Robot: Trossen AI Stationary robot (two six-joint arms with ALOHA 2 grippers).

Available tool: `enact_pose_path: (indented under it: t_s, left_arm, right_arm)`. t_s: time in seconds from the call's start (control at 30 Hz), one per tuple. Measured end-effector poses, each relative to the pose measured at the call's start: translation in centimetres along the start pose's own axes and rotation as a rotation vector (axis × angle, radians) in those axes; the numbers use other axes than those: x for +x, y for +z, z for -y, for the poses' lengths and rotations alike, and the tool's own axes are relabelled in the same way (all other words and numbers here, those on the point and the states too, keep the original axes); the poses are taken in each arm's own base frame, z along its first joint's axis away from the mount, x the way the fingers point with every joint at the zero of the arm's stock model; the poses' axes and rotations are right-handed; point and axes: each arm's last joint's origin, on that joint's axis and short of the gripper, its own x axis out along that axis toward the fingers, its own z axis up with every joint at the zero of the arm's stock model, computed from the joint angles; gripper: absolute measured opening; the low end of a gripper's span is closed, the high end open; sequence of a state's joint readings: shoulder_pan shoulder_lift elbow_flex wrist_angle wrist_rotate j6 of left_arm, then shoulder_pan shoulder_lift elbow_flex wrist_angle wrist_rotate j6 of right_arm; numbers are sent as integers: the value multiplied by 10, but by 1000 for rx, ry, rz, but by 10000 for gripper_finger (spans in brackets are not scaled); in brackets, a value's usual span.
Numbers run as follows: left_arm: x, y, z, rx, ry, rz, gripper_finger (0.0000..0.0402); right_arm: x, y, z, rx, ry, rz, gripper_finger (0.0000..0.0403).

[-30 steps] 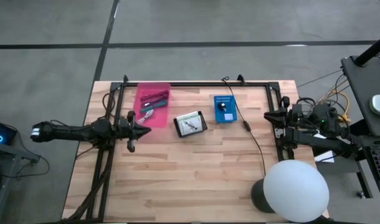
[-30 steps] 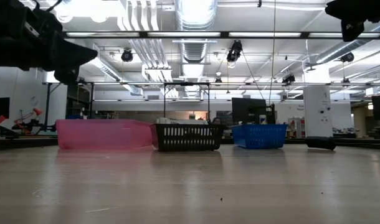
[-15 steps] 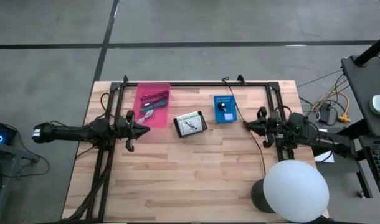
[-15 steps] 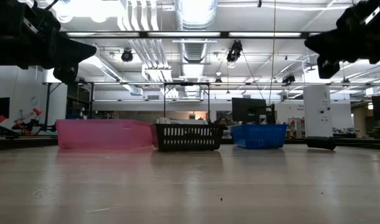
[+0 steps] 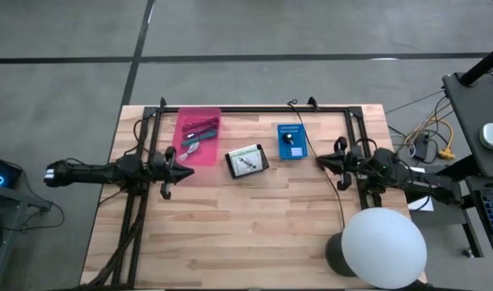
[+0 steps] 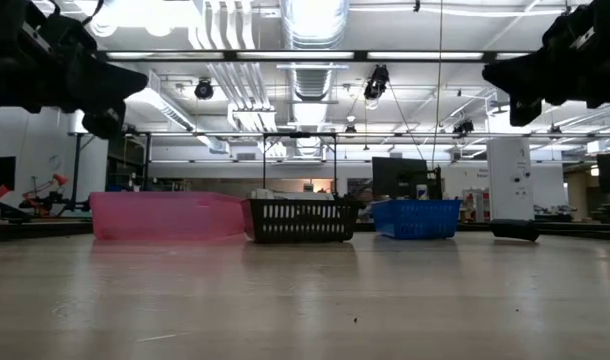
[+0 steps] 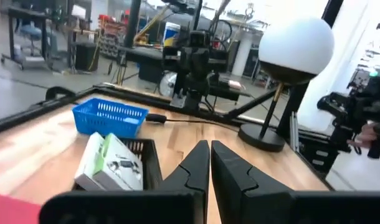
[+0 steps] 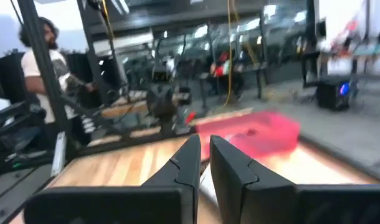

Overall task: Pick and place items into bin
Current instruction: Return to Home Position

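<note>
A pink bin (image 5: 196, 147) on the far left part of the table holds purple, green and maroon bundles (image 5: 200, 128) and a pale one. A black basket (image 5: 246, 161) carries a white flat packet (image 7: 112, 163). A blue basket (image 5: 292, 141) holds a small dark knob (image 5: 288, 139). My left gripper (image 5: 190, 167) hovers shut at the pink bin's near edge, pointing right. My right gripper (image 5: 319, 162) hovers shut just right of the blue basket, pointing left. Both hang well above the table in the low view, left gripper (image 6: 135, 85), right gripper (image 6: 490, 72).
A dark cable (image 5: 331, 190) runs from the far edge down the table's right side. A lamp with a white globe (image 5: 384, 246) stands at the near right corner. Dark frame rails (image 5: 254, 107) border the far, left and right sides. A person (image 8: 40, 59) stands beyond the table.
My right arm has swung in from the table's right edge toward the left and now hovers beside the blue basket, lower in the low view. The bins and their contents have stayed where they were.
</note>
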State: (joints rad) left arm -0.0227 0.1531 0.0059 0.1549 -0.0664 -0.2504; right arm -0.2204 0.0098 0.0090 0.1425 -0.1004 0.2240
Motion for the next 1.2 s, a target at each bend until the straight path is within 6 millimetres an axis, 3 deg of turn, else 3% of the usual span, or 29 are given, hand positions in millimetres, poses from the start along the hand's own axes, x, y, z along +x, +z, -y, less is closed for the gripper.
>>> enact_pose_path:
  t_s: [0.2, 0.37, 0.7, 0.87, 1.2]
  left_arm:
    - [0, -1, 1, 124, -33, -14, 0]
    - [0, -5, 0, 249, -26, -55, 0]
    - [-1, -7, 2, 151, -120, -86, 0]
    - [-1, -7, 2, 137, -118, -89, 0]
    - [-1, -7, 2, 154, -113, -88, 0]
  right_arm:
    - [0, -1, 0, -18, 10, -18, 26]
    - [0, -11, -1, -302, 122, -119, 26]
    - [-2, -8, -6, -89, 236, -114, 27]
    - [0, -11, -1, -59, 98, -132, 27]
    - [1, -12, 0, -116, 87, -140, 27]
